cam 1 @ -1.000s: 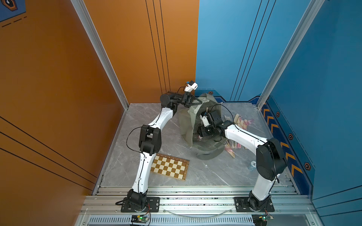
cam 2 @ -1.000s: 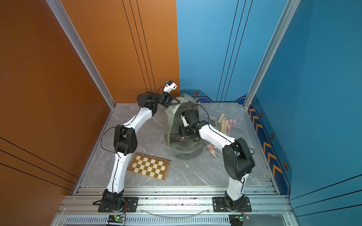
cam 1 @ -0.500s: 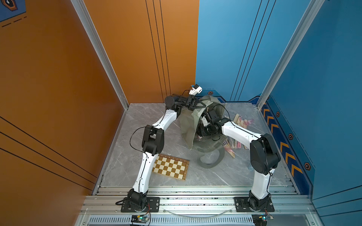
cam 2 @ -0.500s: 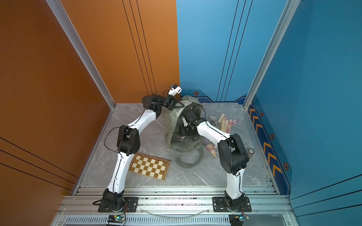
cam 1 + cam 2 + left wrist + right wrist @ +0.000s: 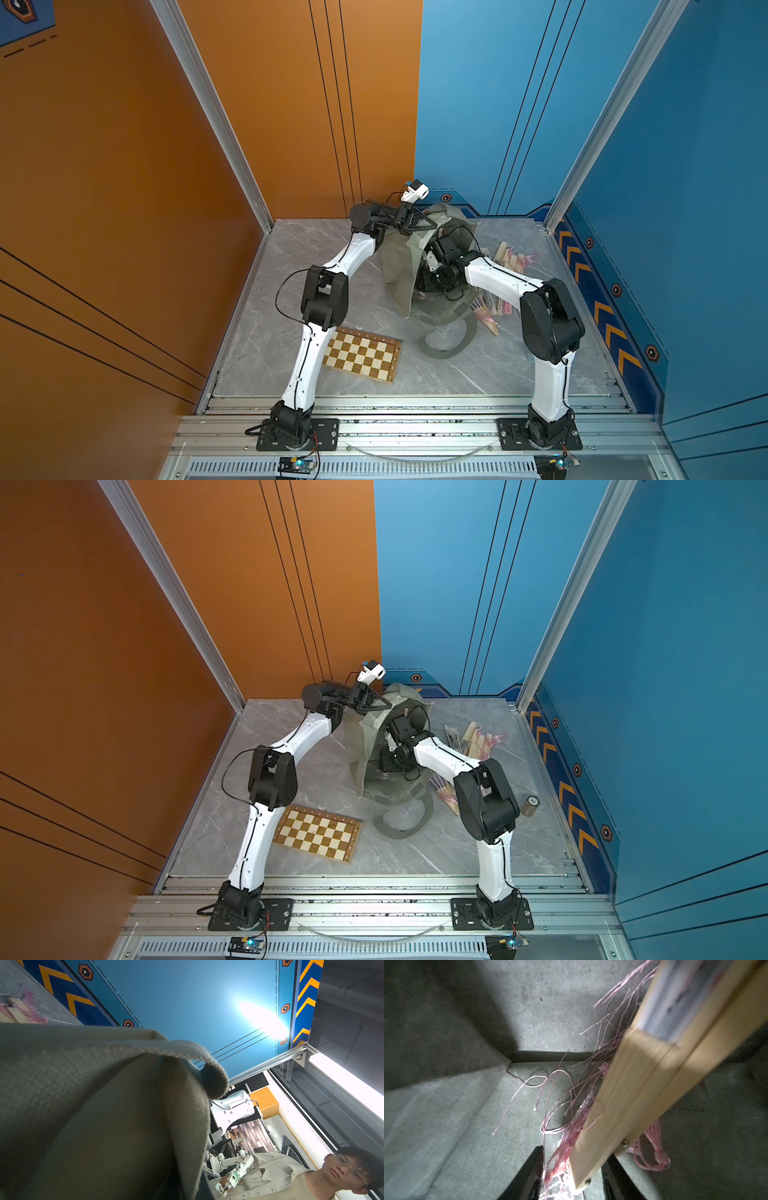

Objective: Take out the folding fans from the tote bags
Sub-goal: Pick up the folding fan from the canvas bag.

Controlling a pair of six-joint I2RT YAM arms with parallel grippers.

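The grey marbled table (image 5: 498, 365) holds the olive tote bag (image 5: 399, 266) at twelve o'clock, its rim pinched by the left gripper (image 5: 434, 224). Inside, the right gripper (image 5: 575, 1153) is spread around the pivot end of one fan (image 5: 643, 1084). Other fans (image 5: 509, 259) lie at the bag's three o'clock.

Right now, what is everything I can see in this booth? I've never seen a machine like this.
Tote bag: one, olive-grey, back-middle of the table, one side lifted.
Fans in the bag: at least two, pale wood with pink tassels, inside the bag.
Fans on the table: several, too bunched to count, pale wood and pink, right of the bag.
Chessboard: one, brown and cream, flat at the front.
Small roll: one, brown, near the table's right edge.
Table: one, grey marble.
Onlooker: one, beige shirt, glasses, outside the booth.
Left end effector: black, shut on the bag's rim.
Right end effector: black, inside the bag, open astride one fan's end.
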